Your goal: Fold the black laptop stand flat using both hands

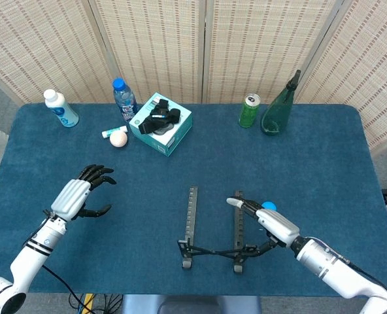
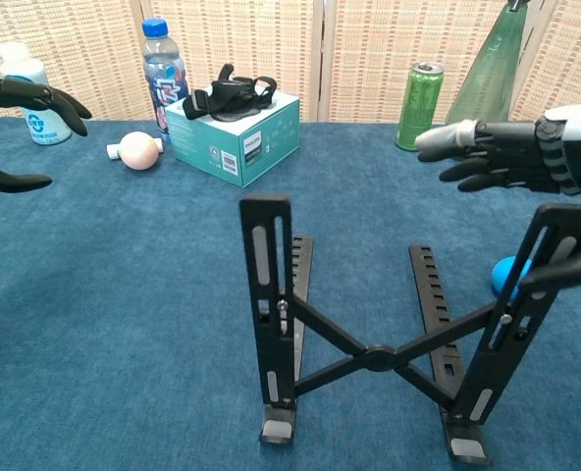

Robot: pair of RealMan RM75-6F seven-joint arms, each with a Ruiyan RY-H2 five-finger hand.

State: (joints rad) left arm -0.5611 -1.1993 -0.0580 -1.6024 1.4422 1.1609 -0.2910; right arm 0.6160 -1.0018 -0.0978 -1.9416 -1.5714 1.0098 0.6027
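Stand (image 2: 369,339) upright and unfolded at the table's (image 1: 324,170) near edge, legs crossed. Right hand (image 2: 526,162) over its right upright, thumb apparently touching the bar; fingers spread, gripping nothing. Left hand (image 1: 79,196) well apart to the left, open, empty. Blue ball (image 2: 506,275) just behind the stand.

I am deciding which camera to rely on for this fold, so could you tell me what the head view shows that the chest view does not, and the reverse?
Only the head view shows the whole table, both forearms, and the blue ball partly hidden by the right hand.

Only the chest view shows that the laptop stand has raised uprights joined by crossed braces, and the right thumb reaching across the front of the right upright.

Both show the open left hand far from the stand, the water bottle, teal box, green can and green glass bottle.
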